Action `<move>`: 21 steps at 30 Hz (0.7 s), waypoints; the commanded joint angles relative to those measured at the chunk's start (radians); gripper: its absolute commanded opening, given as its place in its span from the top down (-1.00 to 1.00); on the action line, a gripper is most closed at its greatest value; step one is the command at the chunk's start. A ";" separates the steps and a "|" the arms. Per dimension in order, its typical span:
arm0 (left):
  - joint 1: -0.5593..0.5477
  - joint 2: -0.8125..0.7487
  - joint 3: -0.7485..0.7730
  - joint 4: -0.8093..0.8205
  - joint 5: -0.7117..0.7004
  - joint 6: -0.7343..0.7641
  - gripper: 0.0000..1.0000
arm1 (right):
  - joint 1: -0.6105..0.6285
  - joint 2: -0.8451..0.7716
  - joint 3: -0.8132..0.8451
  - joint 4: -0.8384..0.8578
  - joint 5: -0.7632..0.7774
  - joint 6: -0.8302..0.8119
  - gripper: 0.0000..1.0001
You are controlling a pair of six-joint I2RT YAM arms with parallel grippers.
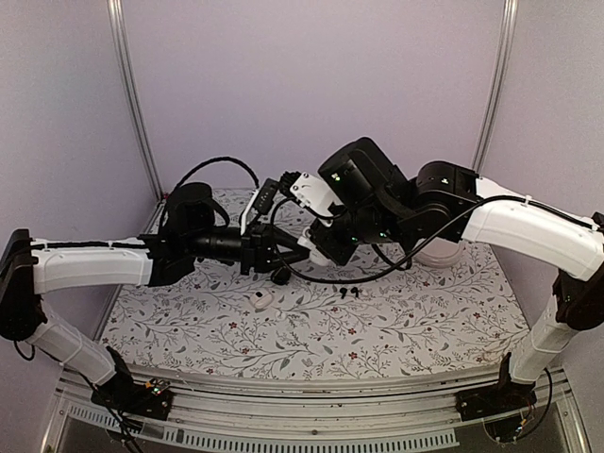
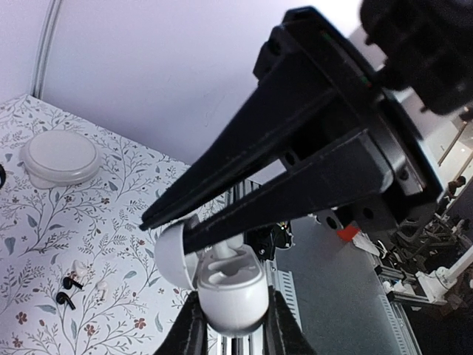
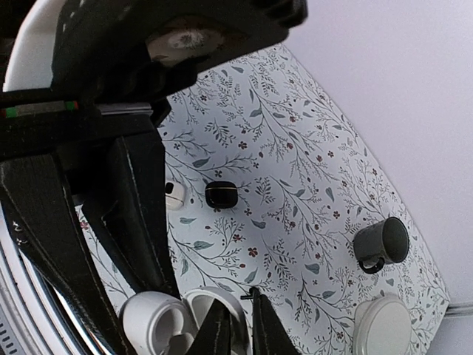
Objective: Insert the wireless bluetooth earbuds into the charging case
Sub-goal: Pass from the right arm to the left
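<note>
Insertion in midair: left gripper (image 2: pixel 233 329) clenches the open white charging case (image 2: pixel 235 299); right gripper (image 2: pixel 166 231) noses its wells, jaws nearly together, hold unclear. Black earbuds (image 2: pixel 68 290) lie on the table (image 1: pixel 425 321) below. Best approach: case steady, straight descent.

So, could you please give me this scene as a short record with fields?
left gripper: shut on the open white charging case
right gripper: tips at the case, grip unclear
in the case: a white earbud, it seems
on the table: two black earbuds, black case, dark mug, white round container
</note>
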 commanded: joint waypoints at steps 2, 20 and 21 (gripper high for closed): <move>-0.041 -0.075 -0.073 0.165 0.031 0.051 1.00 | -0.056 -0.091 -0.050 0.117 -0.215 0.023 0.60; -0.103 -0.198 -0.244 0.417 -0.223 0.203 1.00 | -0.148 -0.187 -0.132 0.300 -0.568 0.167 0.14; -0.105 -0.197 -0.244 0.421 -0.230 0.209 1.00 | -0.152 -0.189 -0.134 0.308 -0.586 0.175 0.10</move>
